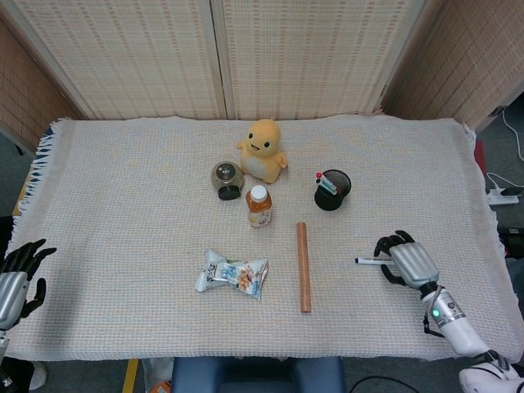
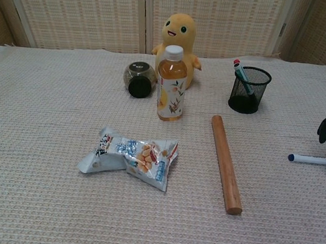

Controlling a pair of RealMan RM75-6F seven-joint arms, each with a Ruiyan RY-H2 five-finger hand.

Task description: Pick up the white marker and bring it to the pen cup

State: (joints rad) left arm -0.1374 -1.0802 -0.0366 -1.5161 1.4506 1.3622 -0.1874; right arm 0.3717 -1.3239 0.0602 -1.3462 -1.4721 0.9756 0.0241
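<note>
Our right hand (image 1: pixel 403 260) over marker (image 1: pixel 370 261), fingers spread and curled down, holding nothing; we think it is set to grab. Marker lies flat on cloth (image 1: pixel 123 188), cup (image 1: pixel 332 189) well apart behind it. Left hand (image 1: pixel 18 274) waits at cloth edge, fingers apart, holding nothing. Woven screens (image 1: pixel 311 49) behind table.

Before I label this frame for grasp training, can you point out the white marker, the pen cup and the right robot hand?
white marker (image 2: pixel 314 160), chest view, on its white barrel.
pen cup (image 1: pixel 332 191), head view, on its black mesh wall.
right robot hand (image 1: pixel 404 259), head view, on the hand's back, above the marker.
</note>
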